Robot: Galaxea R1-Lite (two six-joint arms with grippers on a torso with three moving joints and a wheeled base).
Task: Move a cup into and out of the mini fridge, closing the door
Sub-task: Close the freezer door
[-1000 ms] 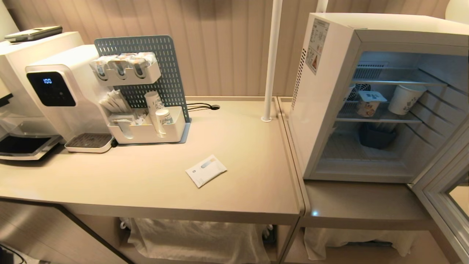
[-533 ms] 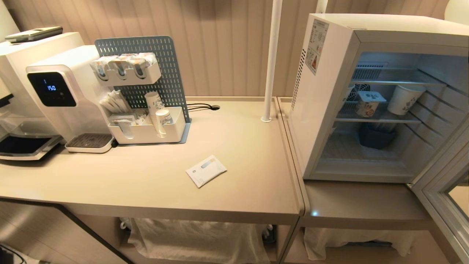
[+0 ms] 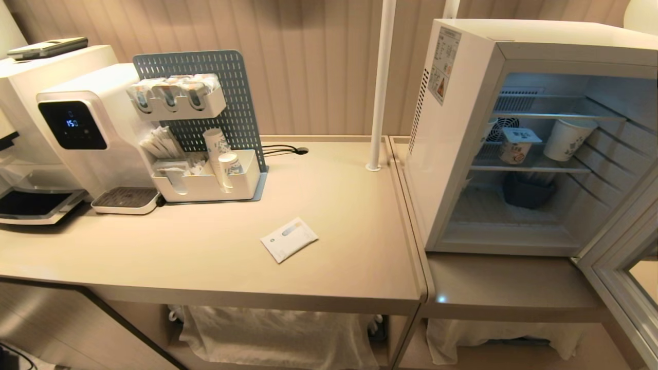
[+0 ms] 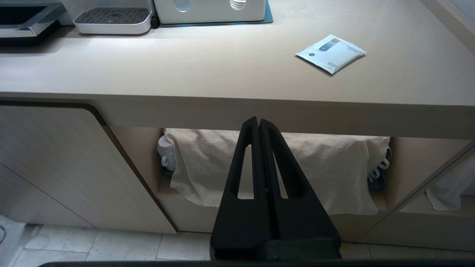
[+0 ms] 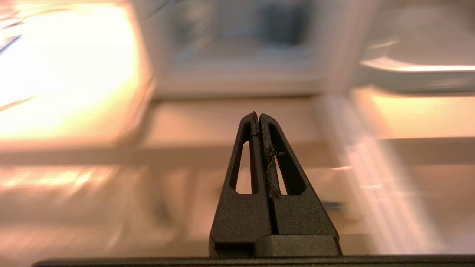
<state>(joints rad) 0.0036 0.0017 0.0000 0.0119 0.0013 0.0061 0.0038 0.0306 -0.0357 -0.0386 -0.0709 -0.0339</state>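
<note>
Nothing on the table has shifted since a second ago. One mini fridge stands with its door swung open; on its middle wire shelf sit one cup with a flat sealed rim and one taller paper cup, a dark tub below. One flat sachet lies on the table. Left hand and right hand are clenched, empty.
</note>
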